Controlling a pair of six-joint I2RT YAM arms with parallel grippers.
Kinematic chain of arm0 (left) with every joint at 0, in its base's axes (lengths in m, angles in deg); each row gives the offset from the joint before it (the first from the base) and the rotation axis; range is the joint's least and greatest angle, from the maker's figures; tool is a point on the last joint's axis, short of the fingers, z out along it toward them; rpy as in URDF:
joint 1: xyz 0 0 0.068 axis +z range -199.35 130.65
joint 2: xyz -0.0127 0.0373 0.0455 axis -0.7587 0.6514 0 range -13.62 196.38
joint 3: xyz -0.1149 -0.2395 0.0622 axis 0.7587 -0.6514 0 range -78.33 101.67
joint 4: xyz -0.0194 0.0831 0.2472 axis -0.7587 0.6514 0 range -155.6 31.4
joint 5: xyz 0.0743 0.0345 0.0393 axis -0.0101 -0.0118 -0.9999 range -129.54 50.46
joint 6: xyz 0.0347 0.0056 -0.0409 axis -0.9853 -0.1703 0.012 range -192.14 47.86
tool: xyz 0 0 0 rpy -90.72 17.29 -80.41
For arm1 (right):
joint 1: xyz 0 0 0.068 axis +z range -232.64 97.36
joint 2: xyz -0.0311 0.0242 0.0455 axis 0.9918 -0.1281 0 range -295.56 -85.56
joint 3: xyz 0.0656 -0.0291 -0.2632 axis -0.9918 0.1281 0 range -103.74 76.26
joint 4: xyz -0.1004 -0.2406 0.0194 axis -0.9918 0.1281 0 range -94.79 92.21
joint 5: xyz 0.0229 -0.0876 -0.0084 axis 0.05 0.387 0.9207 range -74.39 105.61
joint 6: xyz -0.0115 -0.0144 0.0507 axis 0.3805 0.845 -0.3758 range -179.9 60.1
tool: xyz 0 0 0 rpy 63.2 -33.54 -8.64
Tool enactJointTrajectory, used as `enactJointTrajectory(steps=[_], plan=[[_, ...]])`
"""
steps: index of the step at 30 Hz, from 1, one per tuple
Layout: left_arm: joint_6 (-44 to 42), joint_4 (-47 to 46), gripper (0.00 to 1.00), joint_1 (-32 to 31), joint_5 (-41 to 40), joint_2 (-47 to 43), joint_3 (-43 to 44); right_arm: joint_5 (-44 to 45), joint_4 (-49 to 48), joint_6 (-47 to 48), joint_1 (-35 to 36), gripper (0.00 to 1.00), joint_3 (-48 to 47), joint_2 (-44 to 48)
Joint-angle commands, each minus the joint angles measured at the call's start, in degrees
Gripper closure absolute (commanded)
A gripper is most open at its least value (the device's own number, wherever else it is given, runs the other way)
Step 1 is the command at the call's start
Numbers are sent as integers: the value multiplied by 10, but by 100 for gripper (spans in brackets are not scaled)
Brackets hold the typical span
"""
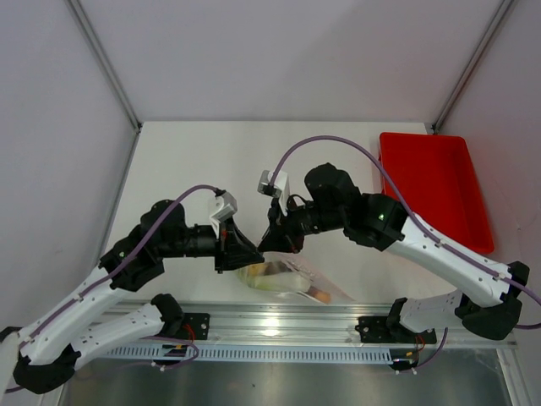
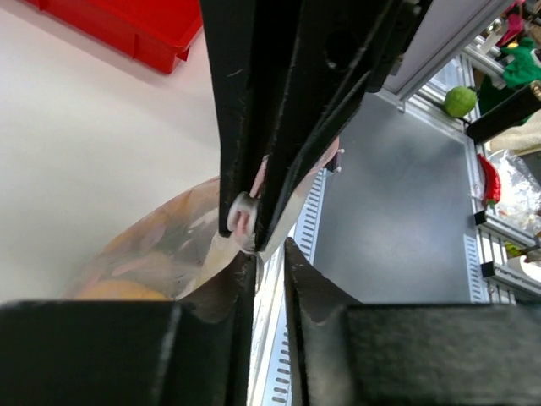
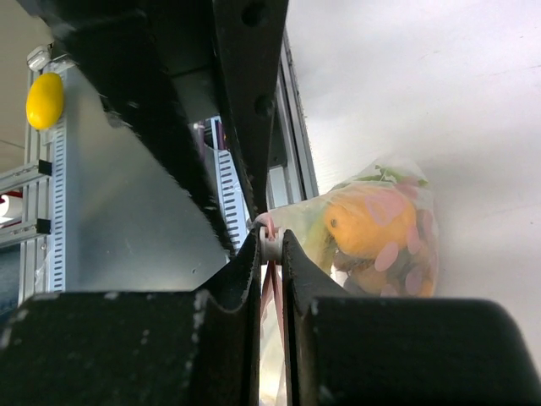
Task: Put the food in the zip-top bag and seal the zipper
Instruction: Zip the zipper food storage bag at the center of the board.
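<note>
White tabletop [image 1: 194, 161], from above: the clear crinkly zip-top bag [image 1: 313, 283] hangs at six o'clock, food [image 1: 275, 272] inside. Left wrist: the left gripper [image 2: 269, 254] is closing on its edge. Right wrist: the right gripper [image 3: 270, 245] clamps the pinkish zipper [image 3: 271, 292].

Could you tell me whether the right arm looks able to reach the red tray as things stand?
Probably, though not at once: the red tray lies unobstructed on its own side, but the right end effector is shut on the zip-top bag and would have to release it first.
</note>
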Motion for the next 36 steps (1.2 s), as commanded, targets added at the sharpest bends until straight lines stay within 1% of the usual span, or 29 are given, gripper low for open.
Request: enactJointTrajectory(steps=[1, 2, 3, 7, 9, 10, 11, 12, 14, 17, 18, 19, 21, 22, 24, 26, 27, 28, 29, 36], plan=[[-9, -38, 81, 2, 25, 18, 6, -19, -33, -8, -3, 100, -30, 1], [-8, -39, 89, 2, 25, 20, 6, -19, -33, -9, -4, 100, -30, 2], [-8, -39, 92, 2, 23, 27, 8, -20, -34, -9, -4, 100, -30, 3], [-8, -32, 94, 2, 0, 30, 12, -23, -34, -10, -10, 100, -29, 9], [-7, -27, 92, 2, -18, 25, 7, -24, -34, -11, -11, 100, -27, 14], [-6, -26, 87, 3, -28, 23, 6, -26, -33, -11, -12, 100, -27, 16], [-5, -26, 65, 3, -41, 21, 4, -28, -34, -12, -12, 100, -27, 18], [-2, -27, 56, 3, -46, 21, 3, -28, -34, -13, -12, 100, -26, 19], [1, -31, 45, 3, -49, 17, 0, -29, -36, -12, -13, 100, -26, 20], [4, -42, 36, 4, -63, 7, -2, -30, -37, -13, -15, 100, -26, 20], [4, -45, 39, 4, -62, 5, -5, -31, -38, -13, -15, 100, -26, 20], [2, -47, 48, 4, -61, 5, -4, -32, -39, -15, -15, 100, -25, 20], [0, -43, 54, 4, -60, 6, -2, -31, -38, -15, -17, 100, -25, 20], [-2, -41, 61, 4, -58, 9, -2, -31, -39, -15, -18, 100, -25, 20], [-3, -37, 67, 4, -56, 11, -4, -31, -40, -17, -20, 100, -23, 23], [-4, -36, 78, 4, -55, 11, -7, -35, -43, -18, -24, 100, -21, 23], [-4, -35, 85, 4, -55, 12, -6, -36, -44, -19, -25, 100, -20, 23], [-4, -35, 98, 4, -54, 14, -7, -39, -45, -22, -25, 100, -19, 23], [-4, -35, 99, 4, -54, 17, -7, -39, -46, -23, -25, 100, -19, 25], [11, -46, 99, 7, -60, 26, -4, -34, -38, -31, -26, 100, -18, 23]])
